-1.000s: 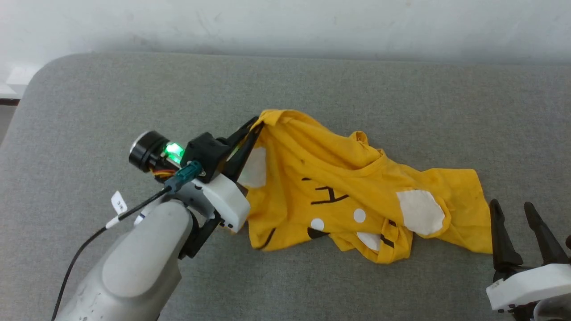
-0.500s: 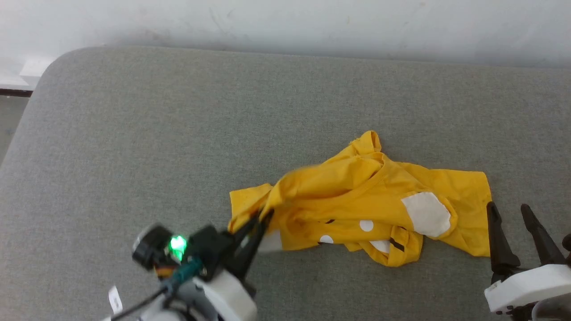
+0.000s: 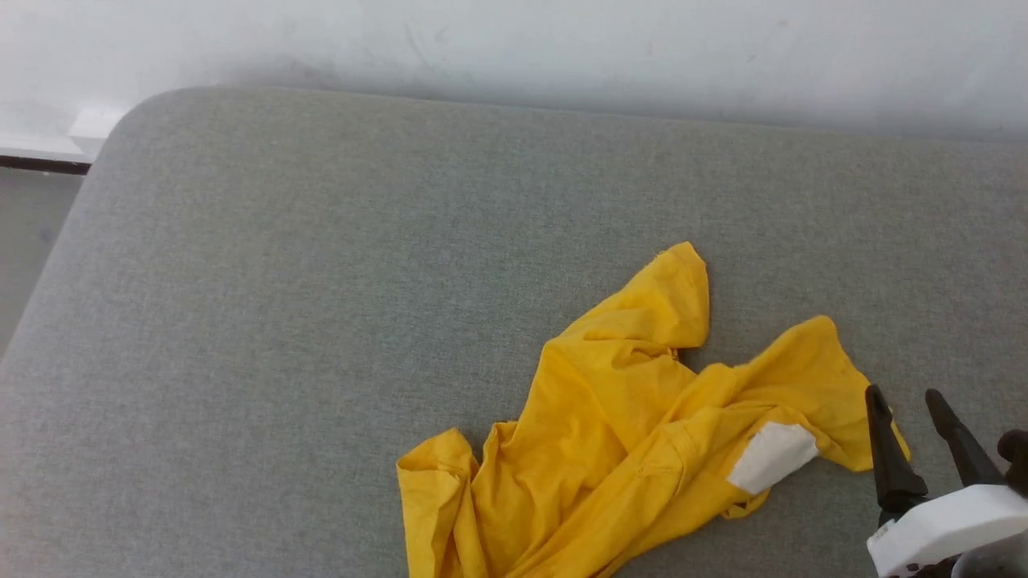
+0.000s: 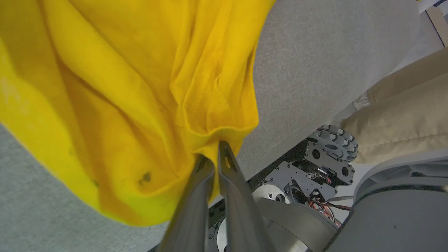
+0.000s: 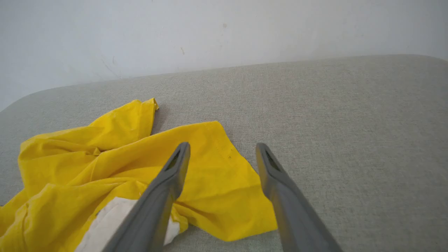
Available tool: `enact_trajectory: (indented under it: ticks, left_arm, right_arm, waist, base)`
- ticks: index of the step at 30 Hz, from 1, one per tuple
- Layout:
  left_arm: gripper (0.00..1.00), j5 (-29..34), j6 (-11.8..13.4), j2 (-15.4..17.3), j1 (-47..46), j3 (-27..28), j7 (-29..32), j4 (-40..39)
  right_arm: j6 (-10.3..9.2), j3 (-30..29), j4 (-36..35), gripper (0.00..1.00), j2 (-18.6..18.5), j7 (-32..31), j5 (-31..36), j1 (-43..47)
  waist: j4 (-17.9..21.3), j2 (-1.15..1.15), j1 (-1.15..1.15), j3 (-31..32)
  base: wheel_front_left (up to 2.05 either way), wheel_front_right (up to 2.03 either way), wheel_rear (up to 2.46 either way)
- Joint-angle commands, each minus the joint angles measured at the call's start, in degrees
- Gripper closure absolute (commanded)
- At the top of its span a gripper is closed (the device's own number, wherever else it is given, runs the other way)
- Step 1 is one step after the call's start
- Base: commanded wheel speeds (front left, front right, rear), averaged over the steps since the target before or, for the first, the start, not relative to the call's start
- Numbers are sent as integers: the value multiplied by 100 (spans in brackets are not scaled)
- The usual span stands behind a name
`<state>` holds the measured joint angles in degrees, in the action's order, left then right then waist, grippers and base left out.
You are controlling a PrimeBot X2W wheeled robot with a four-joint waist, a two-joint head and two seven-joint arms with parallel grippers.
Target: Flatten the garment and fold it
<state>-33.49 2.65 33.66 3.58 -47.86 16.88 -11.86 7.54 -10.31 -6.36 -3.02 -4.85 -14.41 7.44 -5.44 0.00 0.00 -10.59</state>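
Dragged nearward, the bright yellow cotton T-shirt (image 3: 610, 417) is pinched in my left fingers (image 4: 196, 196), right fingers (image 3: 887, 457) wide; flattening now needs a second corner.

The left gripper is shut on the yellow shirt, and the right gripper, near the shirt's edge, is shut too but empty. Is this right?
Not quite: the right gripper is open, as the right wrist view shows, and empty near the edge of the yellow shirt. The left gripper is indeed shut on the shirt.

We see the bright yellow T-shirt (image 3: 610, 417), soft matt cloth, creased, on a grey pad (image 3: 321, 281) of coarse woven fabric.
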Motion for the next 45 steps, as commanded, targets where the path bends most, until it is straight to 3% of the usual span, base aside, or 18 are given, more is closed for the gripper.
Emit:
enact_trajectory:
  ticks: [1, 6, 10, 16, 22, 30, 34, 39, 40, 41, 42, 45]
  left_arm:
    - [0, -39, 27, 8, 27, 27, -13, 8]
    - [0, -390, 308, -159, 127, 453, -365, -99]
    - [0, -755, 358, -173, 61, 970, -714, -498]
    - [0, -4, 473, -84, -853, 1348, -1129, -538]
    - [0, 630, -13, -354, -1927, 838, -962, 426]
    - [0, 698, -390, -1072, -2760, 440, -816, 1823]
    - [0, 624, -455, -1305, -2927, 331, -638, 2465]
    - [0, 693, -94, -1451, -3060, 309, -232, 3387]
    - [3, 699, -57, -1484, -3083, 309, -221, 3516]
    - [66, 703, -54, -1514, -3108, 298, -228, 3621]
    - [100, 693, -68, -1544, -3130, 291, -244, 3705]
    - [100, 599, -201, -1624, -3226, 304, -317, 3766]
  right_arm:
    - [-5, 20, 2, 0, 14, -7, 21, 44]
    - [-5, 54, 41, 0, 14, -71, 5, 118]
    - [-5, 75, 35, 0, 14, -101, -19, 160]
    - [-5, 44, -48, 0, 14, -75, -28, 78]
    - [-5, -26, -189, 0, 14, 3, 39, -129]
    - [-5, -141, -322, 0, 14, 71, 12, -264]
    - [-5, -159, -305, 0, 14, 115, -16, -305]
    - [-5, -131, -254, 0, 14, 167, -47, -341]
    - [-5, -126, -245, 0, 14, 174, -51, -348]
    - [-5, -122, -235, 0, 14, 182, -56, -355]
    - [-5, -120, -227, 0, 14, 188, -60, -359]
    - [-5, -140, -215, 0, 14, 210, -67, -372]
  waist:
    - [-29, 0, 0, 56]
    - [-30, 0, 0, 216]
    - [-13, 0, 0, 268]
    - [52, 0, 0, 134]
    - [237, 0, 0, -80]
    - [476, 0, 0, -304]
    - [557, 0, 0, -385]
    - [621, 0, 0, -429]
    - [630, 0, 0, -434]
    - [639, 0, 0, -434]
    - [645, 0, 0, -436]
    - [647, 0, 0, -444]
  base:
    - [0, 0, 0]
    - [0, 0, 0]
    - [0, 0, 0]
    - [0, 0, 0]
    - [0, 0, 0]
    - [0, 0, 0]
    - [0, 0, 0]
    - [0, 0, 0]
    - [0, 0, 0]
    - [0, 0, 0]
    - [0, 0, 0]
    - [0, 0, 0]
